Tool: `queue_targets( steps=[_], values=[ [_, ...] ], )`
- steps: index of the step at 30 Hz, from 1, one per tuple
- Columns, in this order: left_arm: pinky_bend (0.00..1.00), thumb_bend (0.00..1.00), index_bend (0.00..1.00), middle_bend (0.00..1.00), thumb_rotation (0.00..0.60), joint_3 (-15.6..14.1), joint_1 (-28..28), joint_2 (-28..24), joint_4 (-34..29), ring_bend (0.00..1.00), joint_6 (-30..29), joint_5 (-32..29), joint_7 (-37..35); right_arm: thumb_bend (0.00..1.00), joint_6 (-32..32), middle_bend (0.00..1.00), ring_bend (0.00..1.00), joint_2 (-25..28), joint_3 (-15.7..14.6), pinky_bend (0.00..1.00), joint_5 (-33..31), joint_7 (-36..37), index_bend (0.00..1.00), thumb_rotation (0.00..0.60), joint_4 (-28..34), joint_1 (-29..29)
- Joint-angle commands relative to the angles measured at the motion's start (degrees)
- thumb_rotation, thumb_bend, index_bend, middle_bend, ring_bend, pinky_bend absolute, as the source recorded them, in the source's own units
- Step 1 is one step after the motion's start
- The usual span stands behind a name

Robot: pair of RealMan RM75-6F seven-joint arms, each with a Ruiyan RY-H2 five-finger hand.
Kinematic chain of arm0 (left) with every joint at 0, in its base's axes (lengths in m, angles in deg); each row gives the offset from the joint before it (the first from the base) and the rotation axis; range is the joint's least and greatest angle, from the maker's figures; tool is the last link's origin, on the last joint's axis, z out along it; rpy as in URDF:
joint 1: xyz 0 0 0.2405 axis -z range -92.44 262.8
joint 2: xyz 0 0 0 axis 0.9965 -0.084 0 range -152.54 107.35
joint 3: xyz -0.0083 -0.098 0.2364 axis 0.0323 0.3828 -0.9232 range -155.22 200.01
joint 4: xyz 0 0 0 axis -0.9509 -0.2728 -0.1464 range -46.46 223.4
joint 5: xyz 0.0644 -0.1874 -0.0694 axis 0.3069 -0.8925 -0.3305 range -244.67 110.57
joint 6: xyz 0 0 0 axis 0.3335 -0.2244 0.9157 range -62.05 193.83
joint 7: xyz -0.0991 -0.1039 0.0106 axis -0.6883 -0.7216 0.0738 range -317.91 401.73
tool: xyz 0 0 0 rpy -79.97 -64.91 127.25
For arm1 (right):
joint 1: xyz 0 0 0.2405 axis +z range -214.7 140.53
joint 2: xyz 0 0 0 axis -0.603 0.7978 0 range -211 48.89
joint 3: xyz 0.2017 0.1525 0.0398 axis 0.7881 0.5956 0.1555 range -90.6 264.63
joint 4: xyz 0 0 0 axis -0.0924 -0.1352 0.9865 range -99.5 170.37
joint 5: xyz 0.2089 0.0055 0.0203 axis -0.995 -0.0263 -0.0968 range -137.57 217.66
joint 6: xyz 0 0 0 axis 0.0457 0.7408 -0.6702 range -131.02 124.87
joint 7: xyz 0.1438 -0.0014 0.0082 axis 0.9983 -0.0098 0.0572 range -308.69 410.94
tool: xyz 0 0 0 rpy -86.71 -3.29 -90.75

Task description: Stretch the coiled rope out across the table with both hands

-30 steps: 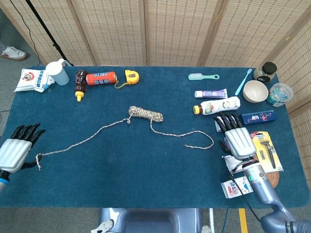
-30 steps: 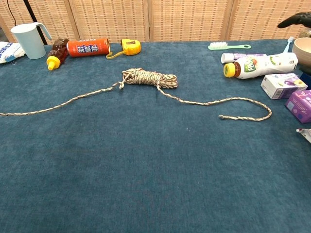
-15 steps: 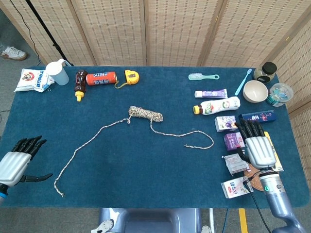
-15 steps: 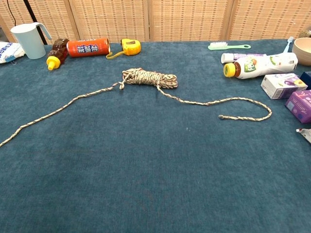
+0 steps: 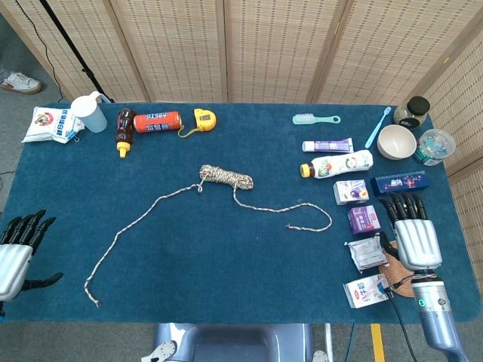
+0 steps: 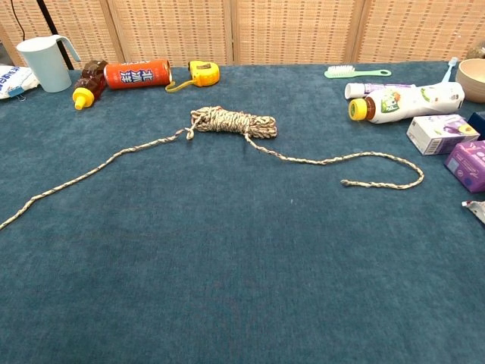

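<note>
— Two hands show in the head view, both apart from the rope [image 5: 226, 176]. Where do they sit?

— At the near corners of the table [image 5: 226, 286]. The left hand [image 5: 13, 256] hangs over the left edge near the front, fingers spread and holding nothing. The right hand [image 5: 413, 235] hovers at the right edge near the front, fingers close together and curled at the tips, also holding nothing.

— And the rope from that view?

— Its small coil sits in the middle of the tabletop, toward the back. One tail runs from the coil toward the near left corner and ends short of the front edge, well apart from the left hand. The other tail curves right and hooks back on itself, ending near the middle.

— What lies by the right hand?

— A purple box [image 5: 364, 219] and a foil packet [image 5: 367, 253] just to its left, and a small carton [image 5: 366, 290] near the front edge.

— Now the chest view?

— Neither hand appears. The rope [image 6: 233, 121] coil lies mid-table toward the back; the left tail slants to the left edge of the frame, the right tail loops round near a white bottle [image 6: 405, 100]. An orange can [image 6: 136, 74], a yellow tape measure [image 6: 203, 73] and a pale jug [image 6: 44, 62] stand along the back edge at the left.
</note>
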Motion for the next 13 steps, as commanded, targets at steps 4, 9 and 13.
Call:
queue_targets(
  steps=[4,9,13],
  values=[
    [0.00,0.01,0.19,0.03,0.528,0.4,-1.5,1.4,0.8,0.00,-1.5,-0.8,0.1,0.41,1.9,0.14,0.07,-0.3,-0.7,0.00,0.4,-0.7,0.19,0.600,-0.2,-1.9],
    [0.00,0.01,0.22,0.05,0.534,-0.1,-2.7,2.7,2.1,0.00,-2.3,-0.6,-0.1,0.41,4.2,0.14,0.07,-0.2,-1.9,0.00,0.7,-2.1,0.20,0.600,0.7,-4.5],
    [0.00,0.01,0.22,0.05,0.537,-0.2,-3.2,2.8,2.0,0.00,-2.4,-0.6,0.7,0.41,5.9,0.14,0.07,0.1,-2.0,0.00,0.5,-2.3,0.20,0.600,1.3,-6.2]
  ],
)
